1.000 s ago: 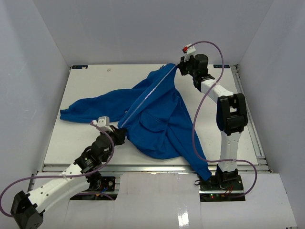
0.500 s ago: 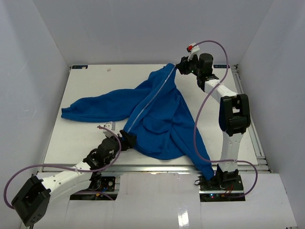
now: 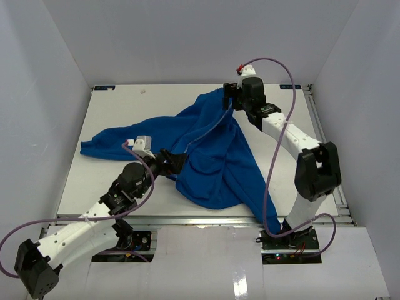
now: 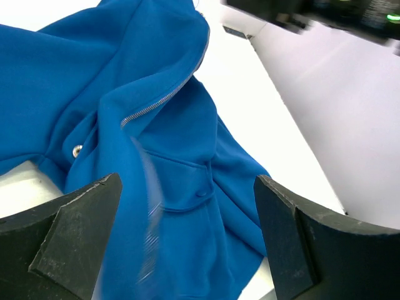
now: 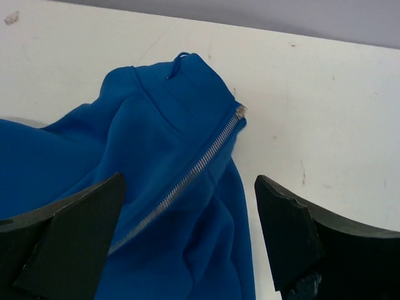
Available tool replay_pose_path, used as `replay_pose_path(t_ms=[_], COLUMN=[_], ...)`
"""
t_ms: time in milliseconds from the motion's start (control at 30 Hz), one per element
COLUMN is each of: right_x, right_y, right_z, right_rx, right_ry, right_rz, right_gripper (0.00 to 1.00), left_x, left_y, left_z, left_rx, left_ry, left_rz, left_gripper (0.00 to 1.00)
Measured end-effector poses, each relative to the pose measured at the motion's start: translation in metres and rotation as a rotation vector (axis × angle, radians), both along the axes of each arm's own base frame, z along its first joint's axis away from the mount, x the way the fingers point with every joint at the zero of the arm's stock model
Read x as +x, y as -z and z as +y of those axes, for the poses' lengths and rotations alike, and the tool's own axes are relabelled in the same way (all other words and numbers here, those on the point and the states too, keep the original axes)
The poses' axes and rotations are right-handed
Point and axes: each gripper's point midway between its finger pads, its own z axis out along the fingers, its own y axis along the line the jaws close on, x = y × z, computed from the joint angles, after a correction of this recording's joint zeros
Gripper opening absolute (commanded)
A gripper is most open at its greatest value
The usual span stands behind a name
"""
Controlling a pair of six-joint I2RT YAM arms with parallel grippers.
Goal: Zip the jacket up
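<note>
**Top view:** The jacket (image 3: 212, 156) lies spread over the middle of the table (image 3: 119, 106). 1 sleeve reaches out to the left and the other trails off the near edge. The left gripper (image 3: 175, 159) sits at the bottom hem and the right gripper (image 3: 230, 100) at the collar, so the 2 are at opposite ends of the zipper (image 3: 211, 124).

**Left wrist view:** The left gripper (image 4: 187, 181) has its 2 fingers (image 4: 81, 231) spread wide with nothing between them. It hangs above blue cloth without pinching it. The zipper (image 4: 164, 100) runs up a raised fold towards the far end.

**Right wrist view:** The right gripper (image 5: 187, 181) is also spread wide and holds nothing. The collar (image 5: 181, 81) lies just ahead of it. The zipper (image 5: 200, 159) looks closed right up to the collar edge, with the slider (image 5: 239, 111) at the top.

**Handling:** The jacket looks soft, light and floppy. It will likely bunch and slide on the smooth table rather than hold its shape. The firmest places to take hold are probably the hem beside the zipper's lower end and the doubled collar edge. Pulling those 2 ends apart should keep the zipper line taut.
</note>
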Motion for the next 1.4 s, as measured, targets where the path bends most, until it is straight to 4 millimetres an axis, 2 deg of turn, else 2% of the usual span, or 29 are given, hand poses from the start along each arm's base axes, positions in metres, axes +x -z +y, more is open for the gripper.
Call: replay_pose_path(t_ms=[100,200,300,367,467,533,600,700,833,933,1067,1233,1400], right_x=[-0.032,-0.072,-0.113,-0.139,-0.169,-0.186,-0.204,-0.228,-0.247,-0.257,-0.264,-0.263,-0.264], right_y=[-0.032,-0.043,-0.033,-0.012,0.021,0.035,0.041,0.033,0.020,0.026,0.033,0.027,0.017], right_z=[-0.017,-0.033,-0.024,-0.015,-0.012,-0.013,-0.014,-0.012,-0.019,-0.028,-0.032,-0.033,-0.037], right_rx=[0.049,0.081,0.121,0.130,0.128,0.116,0.096,0.097,0.139,0.163,0.162,0.175,0.200], right_ry=[0.062,0.112,0.089,0.062,0.050,0.063,0.069,0.048,0.023,-0.001,-0.024,-0.035,-0.031], right_rz=[-0.026,-0.026,0.003,0.051,0.131,0.168,0.188,0.174,0.130,0.101,0.085,0.053,0.013], right_gripper=[0.90,0.90,0.90,0.90,0.90,0.90,0.90,0.90,0.90,0.90,0.90,0.90,0.90], left_x=[-0.009,-0.015,-0.014,-0.014,-0.016,-0.019,-0.020,-0.024,-0.038,-0.048,-0.059,-0.060,-0.056], left_y=[-0.002,0.006,0.000,-0.012,-0.028,-0.029,-0.020,0.007,0.029,0.034,0.023,0.002,0.002], left_z=[0.009,0.025,0.037,0.035,0.018,-0.002,-0.024,-0.050,-0.063,-0.056,-0.044,-0.035,-0.033], left_rx=[-0.022,-0.007,0.006,0.016,0.030,0.049,0.083,0.145,0.179,0.177,0.142,0.104,0.111], left_ry=[-0.004,-0.043,-0.090,-0.074,0.016,0.117,0.218,0.357,0.484,0.498,0.481,0.439,0.415], left_rz=[-0.019,-0.018,-0.039,-0.071,-0.129,-0.150,-0.147,-0.113,-0.124,-0.185,-0.277,-0.359,-0.358], left_gripper=[0.98,0.98,0.98,0.98,0.98,0.98,0.98,0.98,0.98,0.98,0.98,0.98,0.98])
